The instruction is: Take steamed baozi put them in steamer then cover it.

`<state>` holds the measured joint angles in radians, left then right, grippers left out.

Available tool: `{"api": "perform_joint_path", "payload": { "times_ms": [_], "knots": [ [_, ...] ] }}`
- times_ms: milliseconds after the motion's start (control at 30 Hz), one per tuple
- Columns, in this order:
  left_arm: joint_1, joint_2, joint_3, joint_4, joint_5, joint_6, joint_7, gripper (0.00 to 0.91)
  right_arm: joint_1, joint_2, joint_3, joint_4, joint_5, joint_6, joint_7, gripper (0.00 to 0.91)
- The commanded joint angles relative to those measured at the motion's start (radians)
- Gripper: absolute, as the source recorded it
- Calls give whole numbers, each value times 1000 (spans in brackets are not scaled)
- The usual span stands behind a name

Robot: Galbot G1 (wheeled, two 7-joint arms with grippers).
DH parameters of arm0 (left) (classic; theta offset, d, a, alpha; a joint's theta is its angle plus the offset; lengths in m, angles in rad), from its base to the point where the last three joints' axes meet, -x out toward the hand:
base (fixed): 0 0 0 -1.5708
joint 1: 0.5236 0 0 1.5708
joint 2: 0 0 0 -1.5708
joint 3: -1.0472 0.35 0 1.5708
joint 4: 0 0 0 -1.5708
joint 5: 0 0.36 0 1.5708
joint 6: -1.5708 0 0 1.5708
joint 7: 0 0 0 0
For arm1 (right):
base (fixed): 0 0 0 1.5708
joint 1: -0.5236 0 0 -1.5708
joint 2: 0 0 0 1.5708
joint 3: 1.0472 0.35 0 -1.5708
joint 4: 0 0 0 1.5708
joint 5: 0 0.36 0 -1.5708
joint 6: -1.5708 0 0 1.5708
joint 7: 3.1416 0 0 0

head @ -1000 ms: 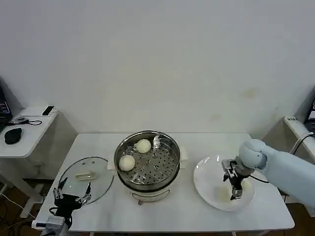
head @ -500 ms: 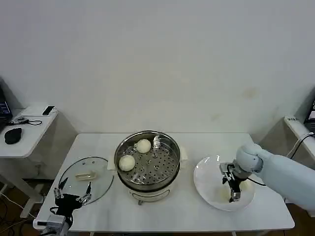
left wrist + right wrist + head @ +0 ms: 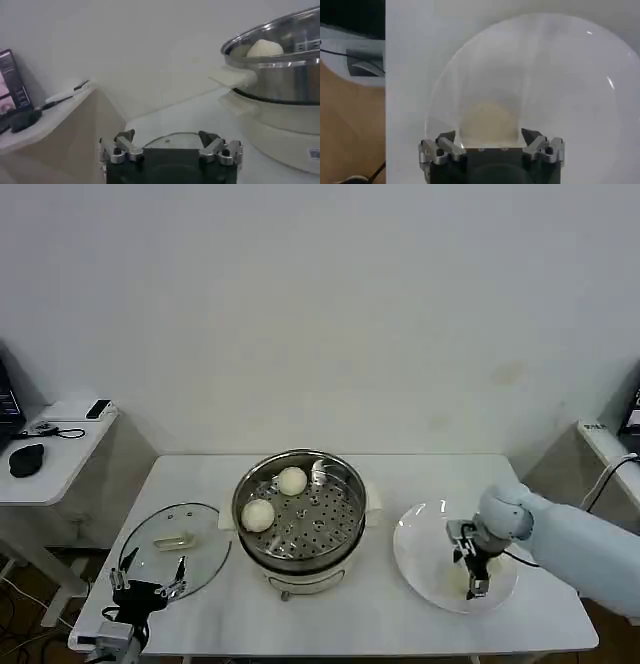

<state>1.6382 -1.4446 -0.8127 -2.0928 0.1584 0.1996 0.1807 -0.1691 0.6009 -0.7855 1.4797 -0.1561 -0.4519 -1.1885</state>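
The steamer [image 3: 345, 529] stands mid-table with two steamed baozi [image 3: 292, 480] [image 3: 258, 515] on its perforated tray; its steel wall [image 3: 280, 75] and one baozi [image 3: 265, 48] also show in the left wrist view. The cover [image 3: 175, 546], a glass lid, lies flat on the table to the steamer's left. My left gripper [image 3: 147, 589] [image 3: 166, 136] hangs open just in front of the cover [image 3: 170, 142], holding nothing. My right gripper [image 3: 470, 572] [image 3: 488, 137] is open low over the white plate [image 3: 420, 529], its fingers straddling a cream baozi [image 3: 490, 124] without closing on it.
A side table [image 3: 55, 449] with a mouse and a phone stands off the left end of the white table. Bare tabletop lies between steamer and plate. The front table edge runs close to both grippers. The plate's rim [image 3: 445, 85] curves round the baozi.
My right arm has sunk a little, bringing its gripper lower over the plate around the baozi. The left arm, steamer and cover have not moved.
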Motion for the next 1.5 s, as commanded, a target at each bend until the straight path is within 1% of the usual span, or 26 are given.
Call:
{"api": "perform_joint_path", "payload": {
  "times_ms": [33, 100, 333, 433, 467, 533, 600, 667, 700, 733, 833, 867, 1033, 1067, 1133, 1167, 1200, 1267, 1333, 1367, 1400, 1433, 1500],
  "knots": [
    [3, -5, 6, -3, 4, -1, -1, 907, -8, -6, 1, 0, 2, -1, 7, 736],
    [4, -6, 7, -5, 3, -1, 0, 907, -6, -13, 3, 4, 5, 1, 6, 725],
    [1, -9, 11, -6, 4, -1, 0, 907, 5, -34, 20, 18, 16, 2, 2, 736],
    [-1, -9, 10, -7, 4, -1, 0, 907, 33, -53, 35, 36, 29, 3, -5, 725],
    [-2, -9, 10, -8, 4, -1, 1, 907, 45, -57, 47, 41, 36, 4, -11, 736],
    [-3, -8, 10, -10, 3, -1, 1, 907, 70, -61, 76, 48, 52, 0, -19, 725],
    [-6, -10, 8, -14, 3, 0, 2, 907, 113, -61, 107, 58, 70, -3, -37, 736],
    [-7, -9, 6, -15, 2, 0, 3, 907, 193, -54, 99, 68, 103, -5, -52, 736],
    [-8, -9, 4, -14, 2, -1, 2, 907, 262, -47, 78, 70, 121, -4, -59, 736],
    [-8, -9, 0, -10, 4, -1, -1, 907, 330, -28, 55, 67, 152, -1, -65, 736],
    [-8, -15, -6, -12, 8, -4, -9, 907, 435, 16, 27, 43, 189, 15, -81, 736],
    [-7, -17, -7, -16, 7, -4, -9, 907, 486, 58, 24, 27, 207, 29, -87, 736],
    [1, -33, -9, -35, 5, -3, -11, 907, 617, 214, -5, -8, 280, 65, -110, 736],
    [2, -33, -8, -35, 6, -3, -11, 907, 627, 228, -7, -12, 283, 70, -110, 725],
    [6, -35, -7, -39, 6, -2, -14, 907, 660, 284, -2, -28, 290, 93, -124, 736],
    [8, -36, -8, -40, 6, 0, -15, 907, 664, 294, -1, -34, 290, 95, -124, 725],
    [12, -38, -9, -43, 9, 3, -19, 907, 678, 343, 10, -51, 299, 103, -139, 725],
    [19, -39, -13, -49, 10, 7, -23, 907, 685, 387, 16, -80, 306, 116, -151, 725],
    [26, -41, -22, -54, 9, 7, -27, 907, 679, 463, 15, -134, 331, 202, -162, 736],
    [29, -43, -26, -57, 9, 7, -29, 907, 679, 467, 15, -142, 332, 215, -164, 725],
    [35, -45, -31, -62, 6, 7, -32, 907, 671, 504, 13, -171, 341, 256, -175, 725],
    [40, -45, -36, -66, 6, 7, -34, 907, 667, 512, 13, -177, 342, 264, -178, 725],
    [47, -45, -41, -74, 5, 6, -36, 907, 650, 566, 9, -219, 350, 333, -187, 736]
  ]
}}
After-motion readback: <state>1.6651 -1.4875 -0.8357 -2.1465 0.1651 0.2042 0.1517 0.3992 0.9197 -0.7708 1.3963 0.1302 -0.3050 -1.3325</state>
